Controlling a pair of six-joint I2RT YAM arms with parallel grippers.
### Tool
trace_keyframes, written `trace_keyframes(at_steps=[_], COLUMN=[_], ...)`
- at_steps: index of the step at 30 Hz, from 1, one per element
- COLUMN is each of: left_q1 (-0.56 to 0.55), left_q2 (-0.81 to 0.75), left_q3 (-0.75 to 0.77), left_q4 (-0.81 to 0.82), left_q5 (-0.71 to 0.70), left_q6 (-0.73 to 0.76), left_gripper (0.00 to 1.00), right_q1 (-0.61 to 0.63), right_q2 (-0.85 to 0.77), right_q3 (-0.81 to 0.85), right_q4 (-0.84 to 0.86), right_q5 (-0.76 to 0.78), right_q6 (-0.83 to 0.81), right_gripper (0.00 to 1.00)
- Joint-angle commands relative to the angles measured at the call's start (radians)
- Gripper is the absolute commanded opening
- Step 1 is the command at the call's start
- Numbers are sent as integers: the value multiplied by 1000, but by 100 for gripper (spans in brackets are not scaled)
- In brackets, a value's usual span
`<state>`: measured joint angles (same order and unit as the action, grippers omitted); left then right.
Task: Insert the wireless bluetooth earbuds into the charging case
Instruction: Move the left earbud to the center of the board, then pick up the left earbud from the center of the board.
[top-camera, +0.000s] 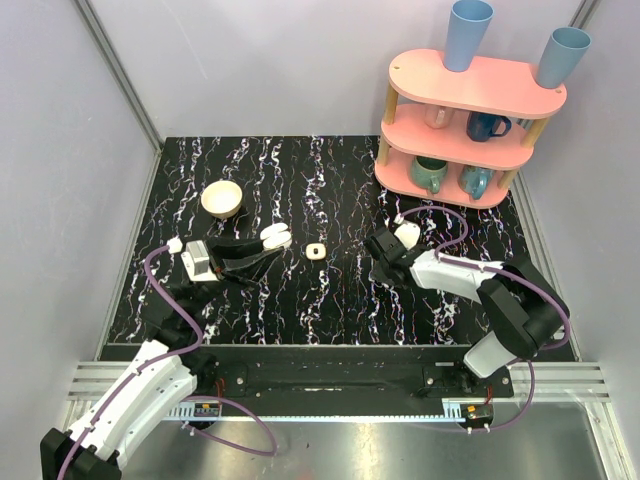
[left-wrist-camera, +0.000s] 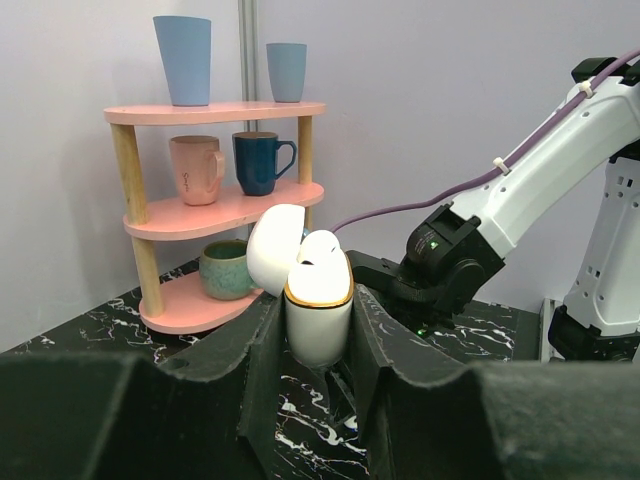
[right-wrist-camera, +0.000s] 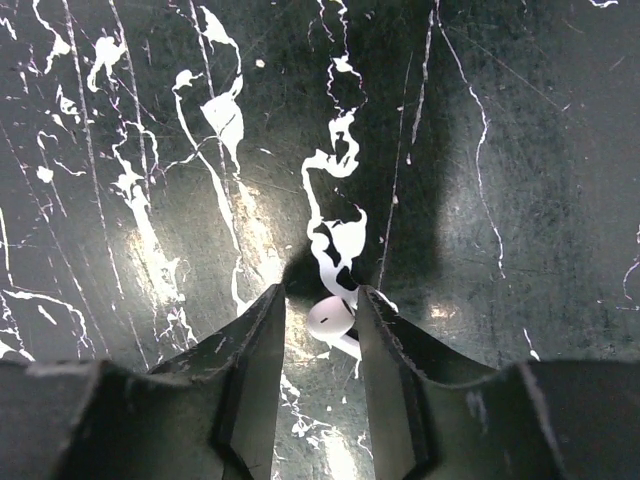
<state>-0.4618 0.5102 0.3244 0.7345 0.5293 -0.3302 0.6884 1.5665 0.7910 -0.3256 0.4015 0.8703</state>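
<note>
Left wrist view. Left gripper (left-wrist-camera: 318, 300): clenched on the charging case (left-wrist-camera: 318, 335), which stands upright with its lid (left-wrist-camera: 272, 250) swung open and what looks like a seated earbud (left-wrist-camera: 320, 246) inside.

Right wrist view. Right gripper (right-wrist-camera: 320, 300): jaws narrowly flank the loose earbud (right-wrist-camera: 330, 318) over the table (right-wrist-camera: 150, 150). Whether it is grasped or only bracketed, I cannot tell.

Top view. The case is held a little left of the table's middle. The right gripper is well apart, just right of the middle, in front of the shelf (top-camera: 500, 85).

Hazard: the small, smooth bud may squirt from the jaws or meet its socket askew.
</note>
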Motion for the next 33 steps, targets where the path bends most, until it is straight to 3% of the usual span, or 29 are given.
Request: trace_keyframes(at_steps=[1,12,33], left_q1=[-3,-3,-5], left_q2=[-12,-10,-16], left_q3=[19,18,22], left_q4=[31,31,16], left_q5=[11,14,12], left_q6=[2,0,8], left_gripper=[0,0,0], right_q1=[8,8,8], right_q2=[3,-13,58], right_q3=[-36,-42,2], right_q4=[16,-12,-33], right_q5=[-6,-64,-109], right_q6=[-3,-214,-260], right_gripper=[44,43,38])
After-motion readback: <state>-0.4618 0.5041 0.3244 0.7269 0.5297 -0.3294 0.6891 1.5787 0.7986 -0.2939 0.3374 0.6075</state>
